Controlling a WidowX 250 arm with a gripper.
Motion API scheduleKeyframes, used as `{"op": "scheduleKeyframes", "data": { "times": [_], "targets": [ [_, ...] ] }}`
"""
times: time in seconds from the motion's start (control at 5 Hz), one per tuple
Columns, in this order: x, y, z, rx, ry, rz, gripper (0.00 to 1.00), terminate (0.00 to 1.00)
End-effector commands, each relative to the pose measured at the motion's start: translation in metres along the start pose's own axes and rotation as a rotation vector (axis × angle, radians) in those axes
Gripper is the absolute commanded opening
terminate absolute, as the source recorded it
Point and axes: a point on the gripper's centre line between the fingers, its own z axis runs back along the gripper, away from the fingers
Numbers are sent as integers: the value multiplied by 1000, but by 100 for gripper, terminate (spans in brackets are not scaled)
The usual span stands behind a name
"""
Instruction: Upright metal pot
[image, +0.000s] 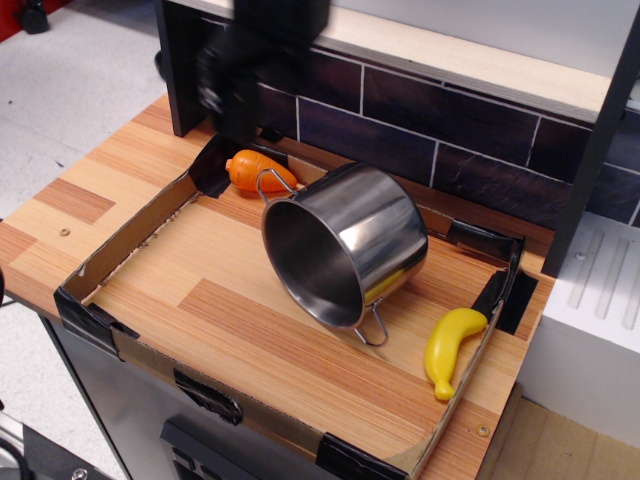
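Note:
The metal pot (352, 243) lies on its side in the middle of the cardboard tray (128, 237), with its mouth facing the front left. One wire handle points up toward the carrot and the other rests on the wood at the front. My gripper (236, 118) is a blurred black shape hanging at the back left, above and left of the pot and just over the orange toy carrot (258, 170). It touches nothing. The blur hides whether its fingers are open or shut.
A yellow toy banana (448, 346) lies at the tray's right edge. A dark tiled back wall (450, 125) with a shelf above stands behind the tray. A white unit (595, 300) stands to the right.

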Motion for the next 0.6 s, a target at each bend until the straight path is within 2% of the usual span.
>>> {"op": "scheduleKeyframes", "data": {
  "times": [0.0,0.2,0.4],
  "targets": [
    [9,3,-17,24,84,-96,100,0],
    [3,-1,-23,10,144,-175,100,0],
    [0,-1,-31,12,168,-188,100,0]
  ]
}}
